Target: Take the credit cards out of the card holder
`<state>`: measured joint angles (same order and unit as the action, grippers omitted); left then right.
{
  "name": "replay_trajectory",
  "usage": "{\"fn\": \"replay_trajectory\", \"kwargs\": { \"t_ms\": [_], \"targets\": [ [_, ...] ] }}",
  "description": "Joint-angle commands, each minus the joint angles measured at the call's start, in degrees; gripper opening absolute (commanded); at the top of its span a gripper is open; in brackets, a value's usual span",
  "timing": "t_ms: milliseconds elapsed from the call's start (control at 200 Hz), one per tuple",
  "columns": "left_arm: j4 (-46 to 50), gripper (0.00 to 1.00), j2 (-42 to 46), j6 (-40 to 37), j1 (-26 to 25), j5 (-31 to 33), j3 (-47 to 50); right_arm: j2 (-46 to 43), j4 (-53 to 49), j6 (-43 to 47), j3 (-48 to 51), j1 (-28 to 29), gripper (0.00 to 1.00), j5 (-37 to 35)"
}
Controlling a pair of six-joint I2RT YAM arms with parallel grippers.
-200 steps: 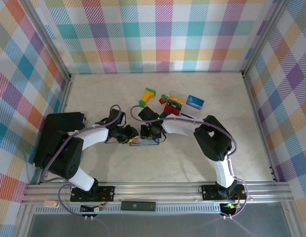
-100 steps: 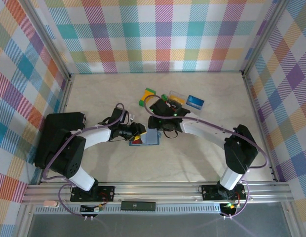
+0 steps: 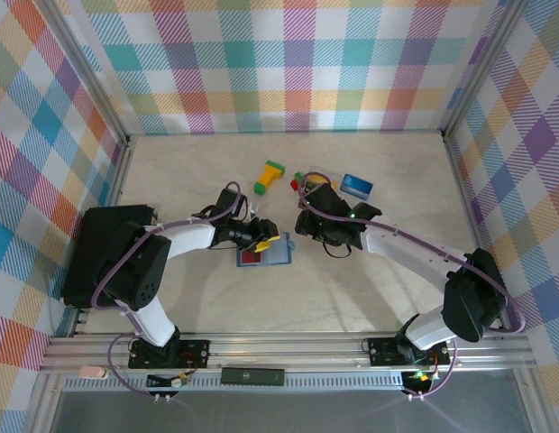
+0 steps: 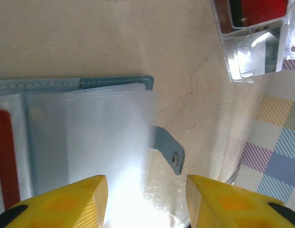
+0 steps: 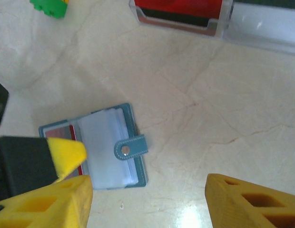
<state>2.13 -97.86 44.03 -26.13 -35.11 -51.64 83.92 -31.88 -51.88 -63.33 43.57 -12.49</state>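
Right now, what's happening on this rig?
The left arm is over the card holder, which lies open on the table with its strap unfastened. The left gripper hovers above the clear sleeves, open and holding nothing. The right gripper hangs higher, also open and empty. A red card sits in one sleeve.

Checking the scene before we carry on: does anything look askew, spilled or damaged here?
Nothing stands out. The card holder lies open and flat on the table, with a red card tucked inside and its snap tab sticking out loose at one edge. Nothing looks spilled or damaged.
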Motion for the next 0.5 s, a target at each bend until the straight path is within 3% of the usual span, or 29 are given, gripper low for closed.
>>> {"fn": "replay_trajectory", "kwargs": {
  "t_ms": [0, 265, 495],
  "targets": [
    [4.6, 0.47, 2.4, -2.1, 0.8, 0.5, -2.0, -1.7, 3.2, -1.7, 1.5, 0.2, 0.63, 4.2],
    [10.1, 0.47, 8.0, -4.0, 5.4, 4.6, -2.3, 2.0, 8.7, 1.6, -0.7, 0.2, 0.61, 11.2],
    [13.3, 0.4, 10.5, -5.9, 10.6, 7.9, -0.1, 10.6, 15.6, 1.5, -3.8, 0.5, 0.5, 22.2]
  ]
}}
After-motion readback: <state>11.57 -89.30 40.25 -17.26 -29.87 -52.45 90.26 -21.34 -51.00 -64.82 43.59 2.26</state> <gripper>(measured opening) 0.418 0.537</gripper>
